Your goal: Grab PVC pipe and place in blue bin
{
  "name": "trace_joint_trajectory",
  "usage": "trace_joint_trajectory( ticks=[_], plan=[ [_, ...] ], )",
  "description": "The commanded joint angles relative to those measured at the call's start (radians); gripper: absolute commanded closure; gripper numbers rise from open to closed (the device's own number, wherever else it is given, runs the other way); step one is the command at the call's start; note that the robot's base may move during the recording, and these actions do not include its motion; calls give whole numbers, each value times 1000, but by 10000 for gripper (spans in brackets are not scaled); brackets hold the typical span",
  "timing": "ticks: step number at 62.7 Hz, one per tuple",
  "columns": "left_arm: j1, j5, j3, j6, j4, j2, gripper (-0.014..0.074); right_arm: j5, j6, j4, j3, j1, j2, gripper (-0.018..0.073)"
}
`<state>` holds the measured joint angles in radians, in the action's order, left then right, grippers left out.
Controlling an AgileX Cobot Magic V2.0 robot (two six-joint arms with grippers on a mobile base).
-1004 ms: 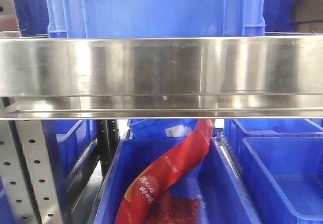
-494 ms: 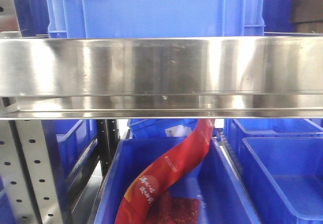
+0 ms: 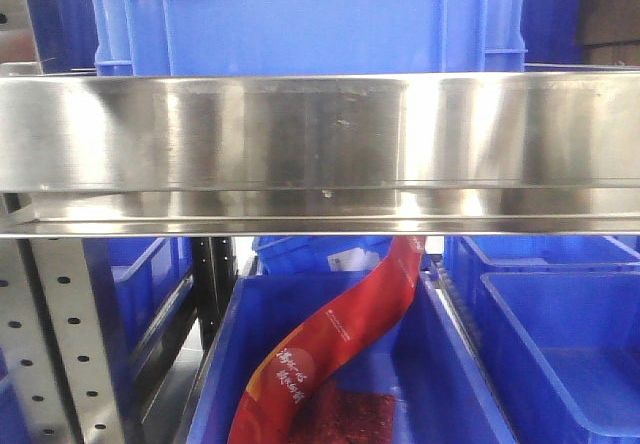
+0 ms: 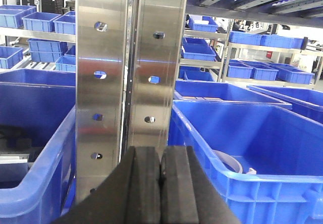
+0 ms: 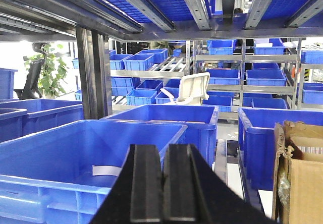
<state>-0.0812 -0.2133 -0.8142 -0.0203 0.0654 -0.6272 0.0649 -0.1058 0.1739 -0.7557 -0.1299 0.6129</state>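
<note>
In the left wrist view, the PVC pipe [image 4: 230,159], a pale curved strap with a small tab [image 4: 251,171] at one end, lies inside a blue bin [image 4: 262,181] to the right of my left gripper [image 4: 160,183]. That gripper is shut and empty, and faces a steel rack post. My right gripper [image 5: 162,183] is shut and empty in front of another blue bin [image 5: 60,183]. A pale flat strip [image 5: 107,170] lies in that bin, and I cannot tell whether it is the same strap. Neither gripper shows in the front view.
A perforated steel post [image 4: 128,72] stands straight ahead of the left gripper, with a blue bin [image 4: 30,183] to its left. A cardboard box [image 5: 300,173] stands at the right. In the front view a steel shelf rail [image 3: 320,144] spans the frame, above a bin holding a red bag [image 3: 330,344].
Only the reflections on the steel shelf rail have shifted slightly. Nothing else in the front view has moved.
</note>
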Motion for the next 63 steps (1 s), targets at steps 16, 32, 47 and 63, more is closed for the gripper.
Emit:
trace_joint_trajectory(
  ticks=[16,32,47,63],
  plan=[
    [5,20,2,4,0,5,707,-9,-1,-7,0,7,-6,727],
    [5,20,2,4,0,5,707,37,68,-108,78,42,-19,727],
    [5,20,2,4,0,5,707,33,89,-210,245,178,-181,727],
    [5,20,2,4,0,5,707,33,89,-210,470,266,-377,727]
  ],
)
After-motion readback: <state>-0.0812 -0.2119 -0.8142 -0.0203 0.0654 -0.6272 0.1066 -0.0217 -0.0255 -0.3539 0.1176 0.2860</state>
